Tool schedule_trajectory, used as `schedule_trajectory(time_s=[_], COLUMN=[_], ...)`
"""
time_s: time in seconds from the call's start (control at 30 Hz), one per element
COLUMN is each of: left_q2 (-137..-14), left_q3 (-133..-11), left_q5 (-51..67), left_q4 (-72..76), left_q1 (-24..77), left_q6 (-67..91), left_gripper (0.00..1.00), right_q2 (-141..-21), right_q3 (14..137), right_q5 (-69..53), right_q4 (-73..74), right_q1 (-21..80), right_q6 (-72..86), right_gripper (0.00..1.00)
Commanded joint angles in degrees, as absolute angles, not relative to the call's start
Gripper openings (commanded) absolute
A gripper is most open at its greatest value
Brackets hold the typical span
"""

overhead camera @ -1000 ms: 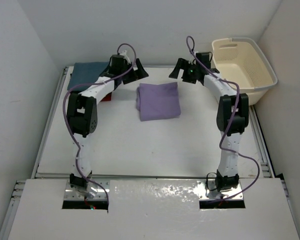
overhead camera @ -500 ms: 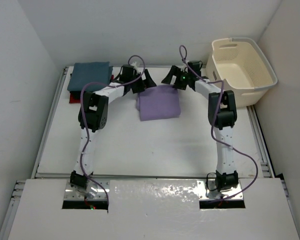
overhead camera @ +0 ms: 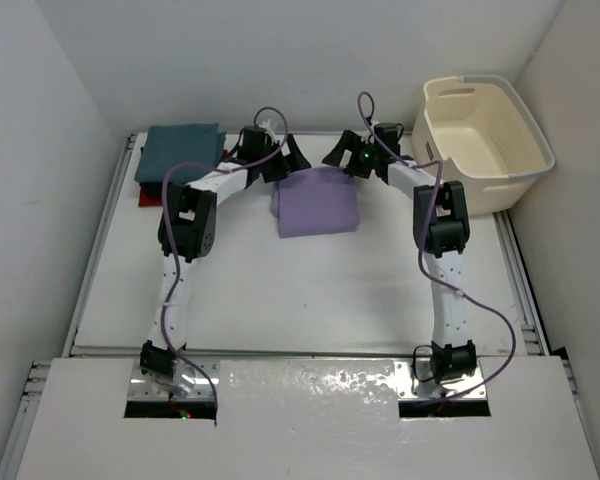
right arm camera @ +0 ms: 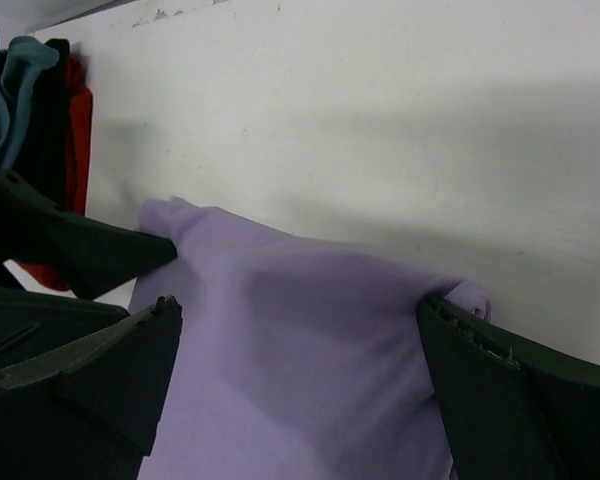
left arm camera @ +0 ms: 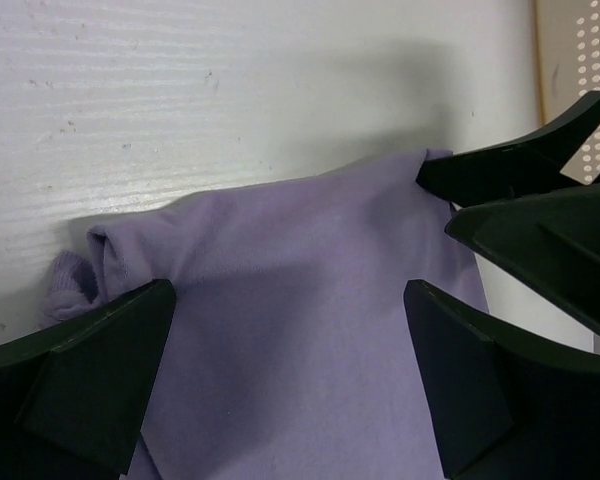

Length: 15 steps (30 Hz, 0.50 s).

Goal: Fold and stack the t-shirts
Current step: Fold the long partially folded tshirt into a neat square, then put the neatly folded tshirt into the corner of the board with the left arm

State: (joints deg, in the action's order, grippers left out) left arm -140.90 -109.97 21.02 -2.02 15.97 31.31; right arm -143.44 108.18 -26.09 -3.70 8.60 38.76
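Arms have shifted since a second ago: both were then raised with their hands well apart near the top of the overhead frame. Now they have swung inward and down to the upper edge of the lavender t-shirt. The move was nearly done half a second ago. The shirt itself has stayed put, folded into a rough rectangle at the upper middle of the surface.

The left hand sits at the shirt's upper left corner and the right hand at its upper right corner. Both have their fingers spread wide and hold nothing. In each wrist view the fingers straddle the purple cloth, but whether they touch it cannot be told.

At the upper left of the frame lies a folded stack with the teal t-shirt on top. The black t-shirt and the red t-shirt show at its edge.

The cream basket stands at the upper right, showing only its own perforated walls and floor.
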Motion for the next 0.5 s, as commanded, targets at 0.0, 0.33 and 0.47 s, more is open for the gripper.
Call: schedule_trajectory(time_s=[0.0, 0.33, 0.47], left_q2=[-141.0, -125.5, -119.4], left_q3=[-116.1, -110.3, -98.9], left_q5=[19.2, 12.1, 6.7], left_q4=[-5.8, -12.3, -12.6], left_q1=[14.9, 16.5, 17.1], left_q6=[27.3, 23.6, 24.6], left_gripper=[1.00, 1.00, 1.00], right_q2=[-143.1, -127.6, -116.4], right_q3=[113.5, 105.4, 92.2], right_q5=[-25.1, -23.5, -19.6], right_q4=[0.1, 4.1, 1.2], right_q1=[8.3, 8.2, 8.2], right_q6=[34.6, 26.3, 24.2], right_gripper=[0.99, 0.99, 0.99])
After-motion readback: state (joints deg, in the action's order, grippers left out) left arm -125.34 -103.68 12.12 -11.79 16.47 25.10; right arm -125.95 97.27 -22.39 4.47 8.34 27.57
